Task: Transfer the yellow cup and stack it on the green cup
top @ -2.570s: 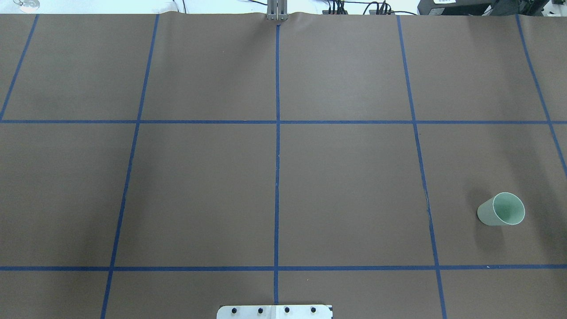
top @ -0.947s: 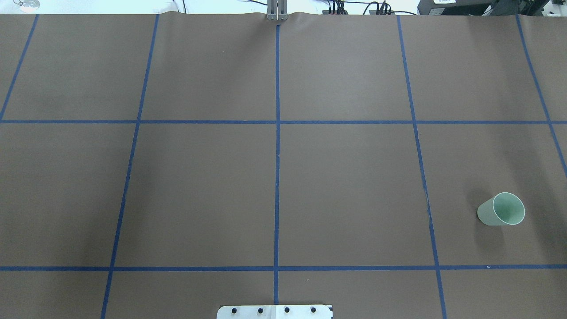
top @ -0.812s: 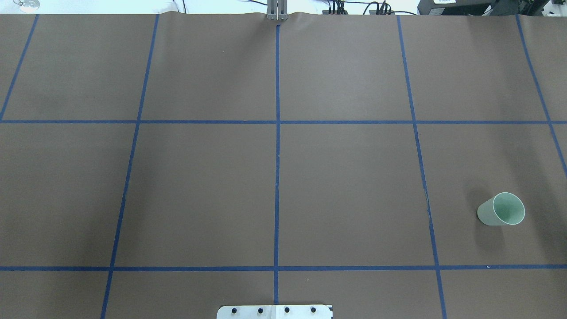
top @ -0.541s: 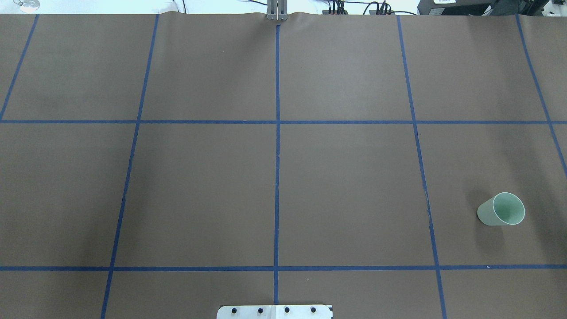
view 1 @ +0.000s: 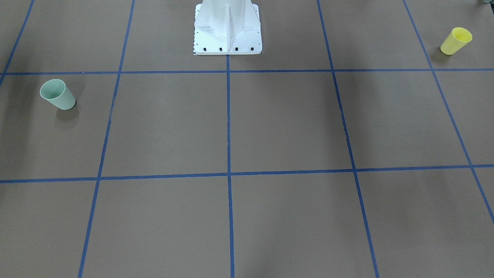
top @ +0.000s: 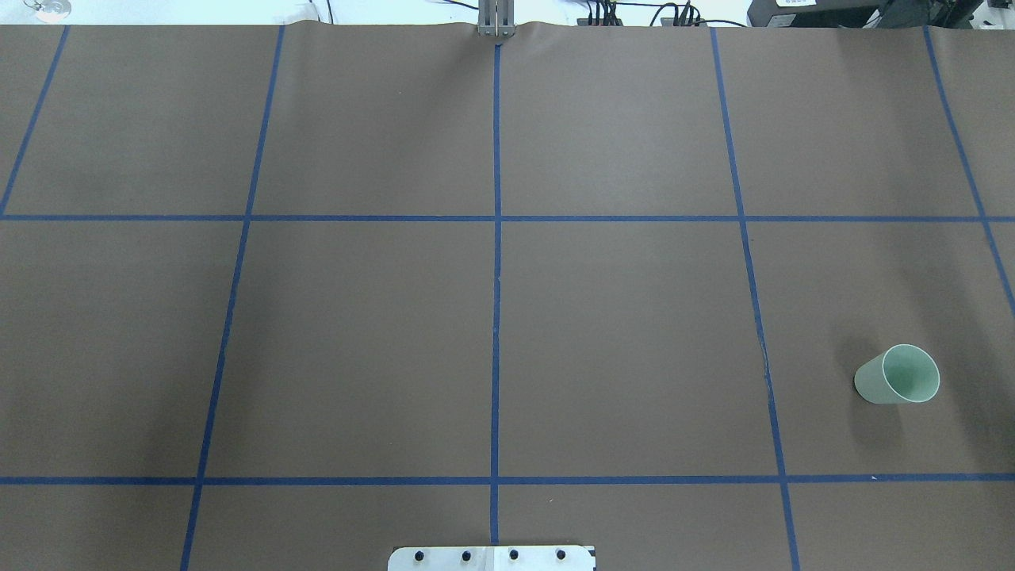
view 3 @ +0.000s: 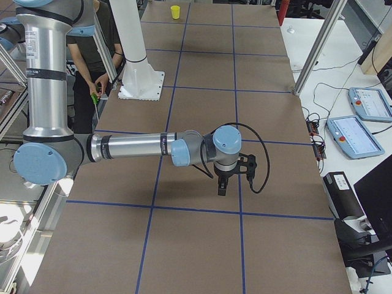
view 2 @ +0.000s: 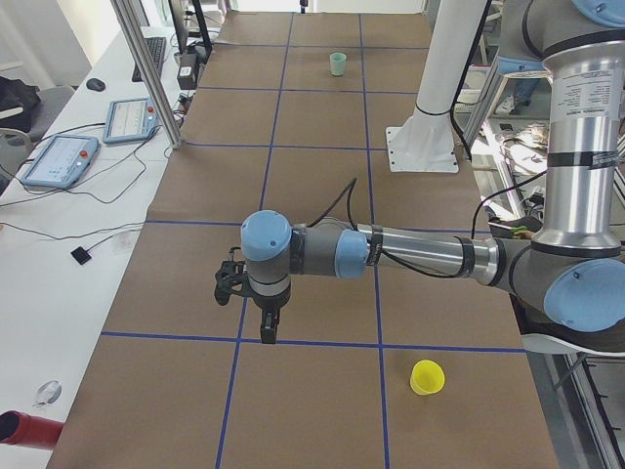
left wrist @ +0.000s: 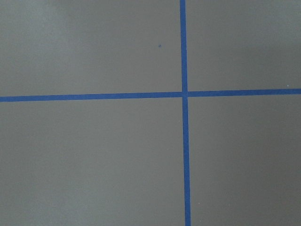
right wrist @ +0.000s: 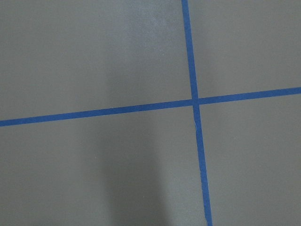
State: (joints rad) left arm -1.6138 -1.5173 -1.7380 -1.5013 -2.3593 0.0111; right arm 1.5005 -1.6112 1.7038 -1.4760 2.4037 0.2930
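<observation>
Under each wrist camera, only brown table cover [left wrist: 94,155] and a cross of blue tape [left wrist: 184,93]; no fingers in either wrist view. Left gripper [view 2: 267,327] caught from the camera at the table's left end alone, hanging fingers-down high above the table, clear of both cups; too small and side-on there, so cannot tell wide from narrow. Likewise the right gripper [view 3: 222,187], met mainly in the view from the right end, pointing down over the cover with a black cable looping beside it; again cannot tell how far apart the fingers. Neither gripper anywhere in the overhead or front-facing views. Closest to the left gripper, yet well apart from it, the yellow cup [view 2: 426,377]: upright, mouth up, alone on the cover, off to the robot's side and further toward the left end. Farther back, the white pedestal [view 2: 430,107], cut off at the top. Behind the right arm's upright, a person [view 3: 86,55], mostly hidden. Farthest from the left gripper, at the opposite end, the green cup [view 2: 338,64]: upright, mouth up, alone.
</observation>
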